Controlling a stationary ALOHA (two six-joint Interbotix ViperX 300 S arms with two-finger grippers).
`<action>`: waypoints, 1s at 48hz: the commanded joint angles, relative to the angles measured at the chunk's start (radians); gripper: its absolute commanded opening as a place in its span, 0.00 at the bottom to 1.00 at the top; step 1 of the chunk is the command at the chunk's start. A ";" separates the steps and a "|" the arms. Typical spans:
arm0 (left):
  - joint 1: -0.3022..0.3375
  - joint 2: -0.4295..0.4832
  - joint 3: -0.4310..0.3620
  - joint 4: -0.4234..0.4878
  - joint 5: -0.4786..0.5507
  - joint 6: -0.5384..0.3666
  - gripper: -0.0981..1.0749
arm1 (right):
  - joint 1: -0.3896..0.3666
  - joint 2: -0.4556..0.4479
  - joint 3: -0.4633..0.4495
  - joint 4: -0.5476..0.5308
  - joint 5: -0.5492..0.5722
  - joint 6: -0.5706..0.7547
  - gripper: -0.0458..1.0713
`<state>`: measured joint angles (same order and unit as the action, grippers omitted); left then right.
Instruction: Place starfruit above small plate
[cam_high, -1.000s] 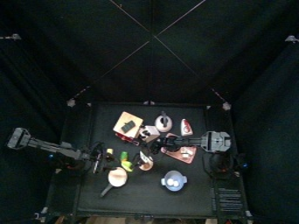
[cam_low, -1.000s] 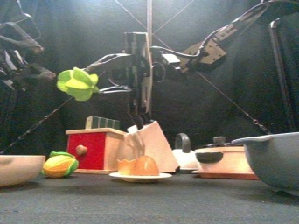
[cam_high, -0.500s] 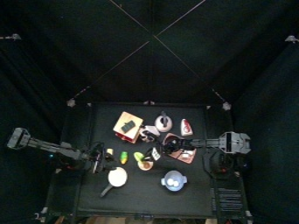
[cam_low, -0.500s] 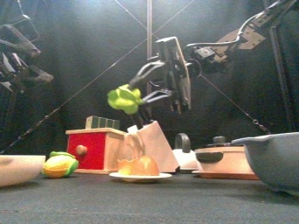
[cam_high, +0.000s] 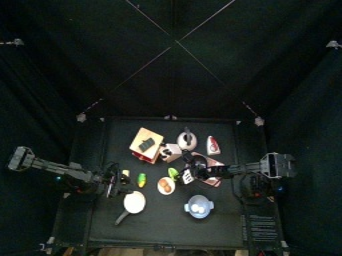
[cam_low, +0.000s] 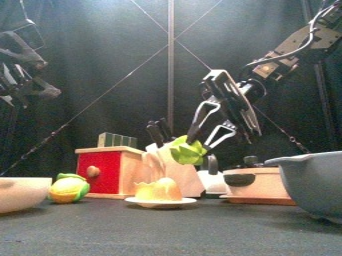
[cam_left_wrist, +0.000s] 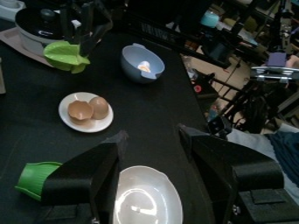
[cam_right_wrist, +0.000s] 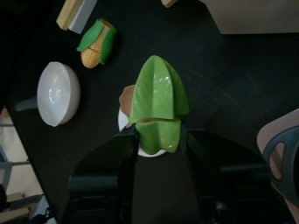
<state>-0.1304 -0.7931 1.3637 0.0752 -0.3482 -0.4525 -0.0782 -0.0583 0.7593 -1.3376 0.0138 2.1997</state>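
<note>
A ridged green starfruit (cam_right_wrist: 156, 107) is gripped between the two black jaws of the right hand (cam_low: 203, 140) and is held in the air, clear of the black counter (cam_left_wrist: 187, 114). In the front view the starfruit (cam_low: 187, 152) hangs just above and slightly to the right of a small white plate (cam_low: 159, 202), on which two pale orange rounded pieces of food (cam_low: 158, 189) lie. In the right wrist view the small white plate (cam_right_wrist: 124, 98) is seen directly beneath the fruit and is mostly hidden by it. In the left wrist view the starfruit (cam_left_wrist: 66, 56) is seen held by the other arm, apart from the small white plate (cam_left_wrist: 70, 122) in that picture.

The left hand (cam_left_wrist: 149, 171) is held with its jaws wide apart and nothing between them, above the left part of the counter; an empty white oval bowl (cam_left_wrist: 145, 195) lies below it. A green and yellow ear of corn (cam_low: 68, 187) lies on the counter beside a wooden box with a red front and a dark ridged block on top. To the right of the plate, a blue bowl (cam_left_wrist: 142, 61) is seen in the left wrist view, and a large grey bowl (cam_low: 310, 180) stands near the camera in the front view. A white kettle-like vessel (cam_low: 211, 178) and a dark pan on a brown board (cam_low: 254, 187) stand behind the plate.
</note>
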 joint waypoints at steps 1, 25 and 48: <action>0.005 0.003 -0.011 0.003 -0.005 0.002 0.82 | 0.011 -0.015 -0.009 0.005 0.041 -0.002 0.64; 0.005 0.003 -0.009 0.003 -0.005 0.002 0.82 | 0.037 -0.012 -0.006 0.029 0.107 -0.003 0.85; 0.041 0.003 -0.003 0.005 -0.005 0.003 0.82 | 0.044 -0.031 -0.025 0.028 0.107 -0.006 0.85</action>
<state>-0.1043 -0.7931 1.3698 0.0767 -0.3482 -0.4510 -0.0383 -0.0552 0.7563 -1.3100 0.1197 2.1951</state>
